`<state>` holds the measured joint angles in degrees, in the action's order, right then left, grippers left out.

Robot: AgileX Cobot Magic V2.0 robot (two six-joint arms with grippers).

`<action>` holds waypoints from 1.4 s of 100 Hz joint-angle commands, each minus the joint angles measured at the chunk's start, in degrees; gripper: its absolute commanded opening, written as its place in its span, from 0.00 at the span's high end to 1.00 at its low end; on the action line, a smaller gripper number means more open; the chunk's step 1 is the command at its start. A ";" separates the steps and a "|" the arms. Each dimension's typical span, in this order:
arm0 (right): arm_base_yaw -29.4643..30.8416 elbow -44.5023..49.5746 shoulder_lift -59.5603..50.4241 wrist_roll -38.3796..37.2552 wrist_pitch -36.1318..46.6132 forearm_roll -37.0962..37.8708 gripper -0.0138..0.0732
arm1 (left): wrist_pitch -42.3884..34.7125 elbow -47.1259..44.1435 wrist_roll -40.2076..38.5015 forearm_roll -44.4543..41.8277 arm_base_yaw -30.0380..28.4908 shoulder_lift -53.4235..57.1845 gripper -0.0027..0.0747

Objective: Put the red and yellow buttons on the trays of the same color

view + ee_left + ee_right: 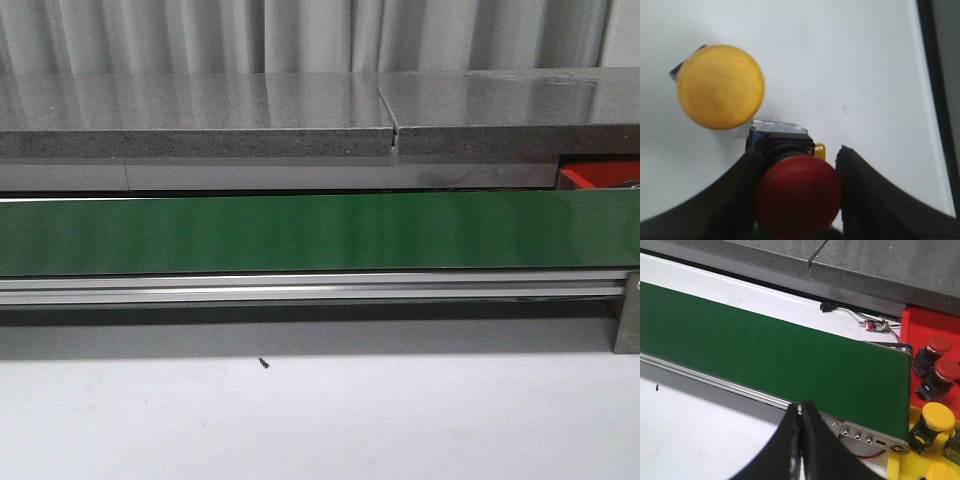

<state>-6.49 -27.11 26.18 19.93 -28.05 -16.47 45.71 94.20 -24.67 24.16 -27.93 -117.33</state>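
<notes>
The front view shows a long green belt [300,232] running across a white bench [320,420], with a grey stone shelf [300,115] behind it. A small corner of a bright red plastic tray [600,176] peeks out at the far right, behind the belt's end. No arm shows in this view. In the left wrist view, the left tool [798,200] has its two black fingers [875,195] around a big round red button [799,196]. Both fingers grip the button between them. The button's black and blue base [777,137] hangs above the white bench. A big round yellow button [720,86] stands near it, not touching. In the right wrist view, the right tool [801,440] has its black fingers pressed together with nothing between them, above the near edge of the green belt. Past the belt's end, two red buttons [937,346] sit in the red tray, and yellow buttons [937,417] sit in a yellow tray [900,465] just beside it. A small red circuit board [877,326] with wires lies behind the belt.
</notes>
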 commanded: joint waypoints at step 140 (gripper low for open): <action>-0.16 -1.41 -0.06 0.61 4.13 -0.72 0.97 | 10.41 -15.91 25.33 1.50 8.38 21.43 0.69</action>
<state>-6.49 -27.11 26.18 19.93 -28.05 -16.47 56.42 76.94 0.00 23.79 -20.13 -96.90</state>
